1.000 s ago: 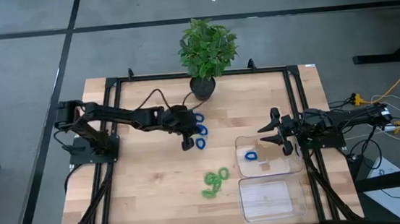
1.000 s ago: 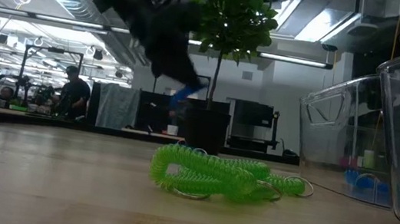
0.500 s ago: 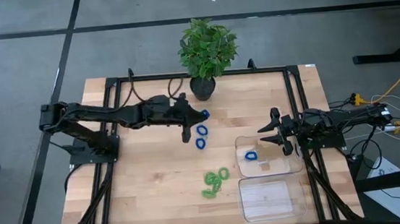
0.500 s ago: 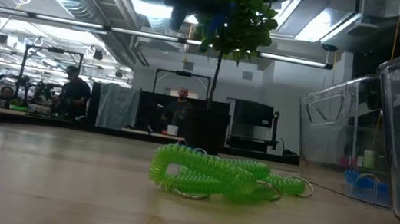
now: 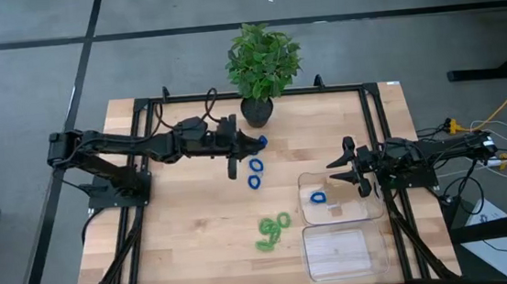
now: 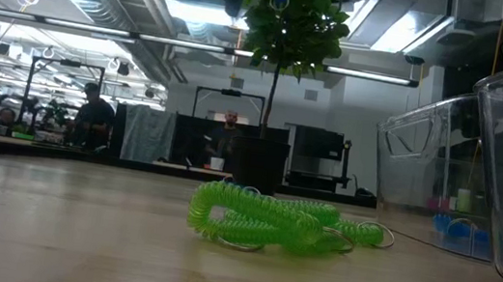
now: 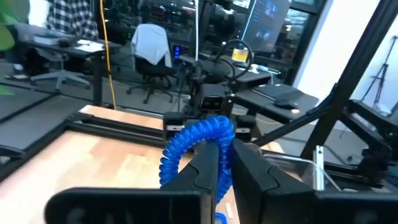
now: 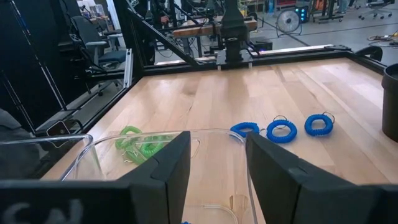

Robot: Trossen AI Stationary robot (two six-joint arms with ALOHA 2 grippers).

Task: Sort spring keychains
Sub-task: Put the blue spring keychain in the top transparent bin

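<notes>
No writing, label, brand or number can be read anywhere on the table or on the things lying there. The room behind shows none that is legible either.

Robotics lab, open-plan workspace
Wooden table (image 5: 196, 221) sitting in a black frame (image 5: 376, 150); office chairs (image 7: 151, 53), desks with monitors (image 6: 313, 153), ceiling strip lights (image 6: 186, 11) showing beyond.

From straight overhead I see my whole table (image 5: 197, 230). The low camera sits on the wood, close to the green keychains (image 6: 270, 223), facing twelve o'clock. My wrist cameras face each other across the table.
</notes>
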